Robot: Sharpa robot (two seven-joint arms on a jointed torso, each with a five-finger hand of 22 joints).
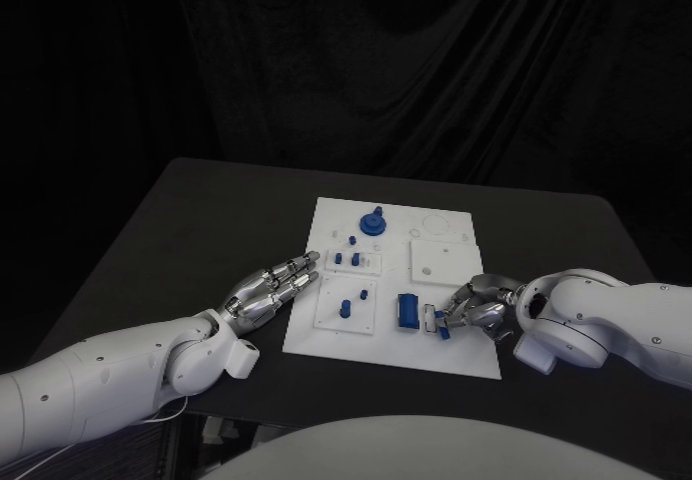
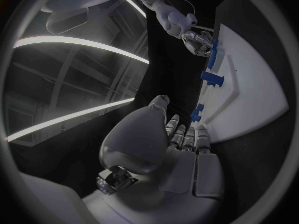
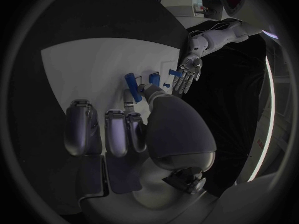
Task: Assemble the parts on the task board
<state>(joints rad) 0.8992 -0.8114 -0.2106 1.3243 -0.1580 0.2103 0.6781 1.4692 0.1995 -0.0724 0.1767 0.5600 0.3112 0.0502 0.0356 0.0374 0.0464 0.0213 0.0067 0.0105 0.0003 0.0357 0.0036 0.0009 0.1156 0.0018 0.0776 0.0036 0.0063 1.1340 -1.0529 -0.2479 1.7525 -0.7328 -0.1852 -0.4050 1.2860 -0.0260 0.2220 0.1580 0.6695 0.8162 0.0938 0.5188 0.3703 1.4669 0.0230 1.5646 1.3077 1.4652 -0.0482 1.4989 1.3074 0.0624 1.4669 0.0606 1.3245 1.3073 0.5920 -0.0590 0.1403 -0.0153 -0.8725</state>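
Observation:
The white task board [image 1: 454, 345] lies mid-table with several blue parts on it: a round knob [image 1: 374, 222] at the far end, small pegs [image 1: 346, 260], and a blue block [image 1: 408, 312] near the front. My right hand [image 1: 476, 308] is over the board's front right part and pinches a small blue part [image 1: 438, 323] between thumb and a finger; in the right wrist view that blue part [image 3: 131, 86] stands at my fingertips [image 3: 128, 100] over the board [image 3: 81, 69]. My left hand [image 1: 274, 290] is held tilted above the table, fingers straight and close together, tips at the board's left edge, holding nothing.
Bare black table [image 1: 188, 230] surrounds the board, with dark curtain behind. In the left wrist view the board [image 2: 249, 94] runs past my left hand [image 2: 184, 144], with blue parts [image 2: 212, 78] standing on it and the right hand [image 2: 198, 41] beyond.

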